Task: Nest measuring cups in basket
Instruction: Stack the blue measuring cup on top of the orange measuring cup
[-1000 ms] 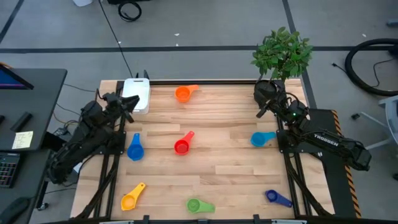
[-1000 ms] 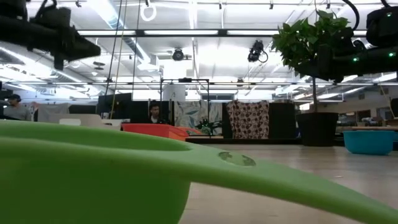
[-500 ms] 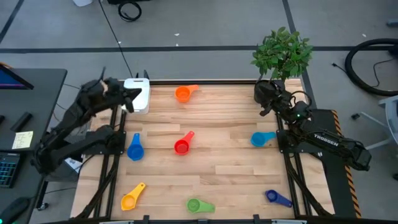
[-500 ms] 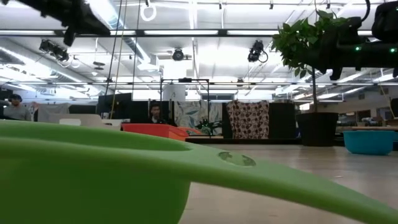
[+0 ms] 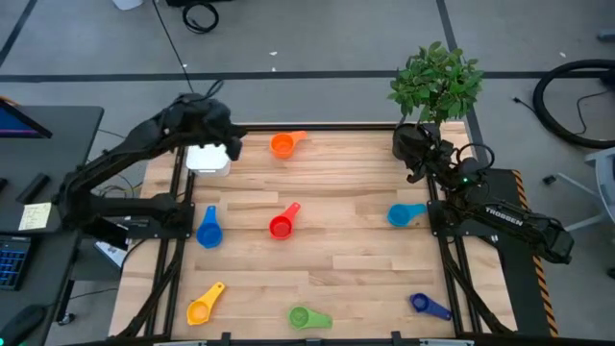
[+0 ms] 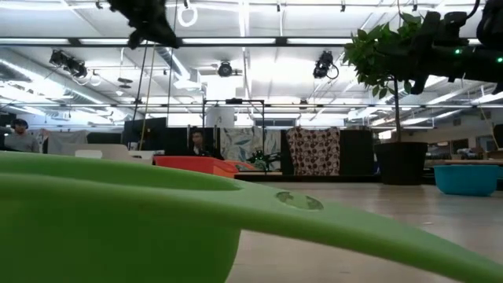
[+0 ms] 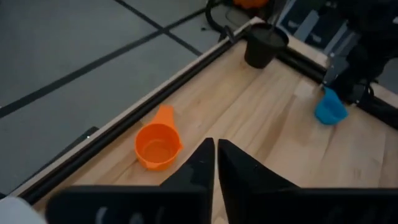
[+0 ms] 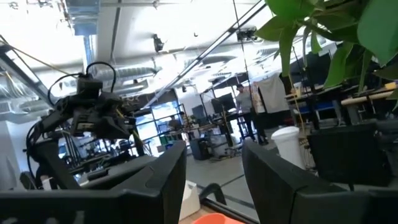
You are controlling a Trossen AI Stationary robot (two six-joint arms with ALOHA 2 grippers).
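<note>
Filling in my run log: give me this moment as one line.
left claw: shut, empty, over basket | right claw: open, by plant pot | cups in basket: none seen

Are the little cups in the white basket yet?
Not yet. No cup can be seen in the basket. The left pincer hangs shut and empty beside it, near the orange cup. The red cup and the others still lie scattered on the table.

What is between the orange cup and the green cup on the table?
The red cup sits between the orange cup and the green cup, with bare wood around it. The high view shows this.
</note>
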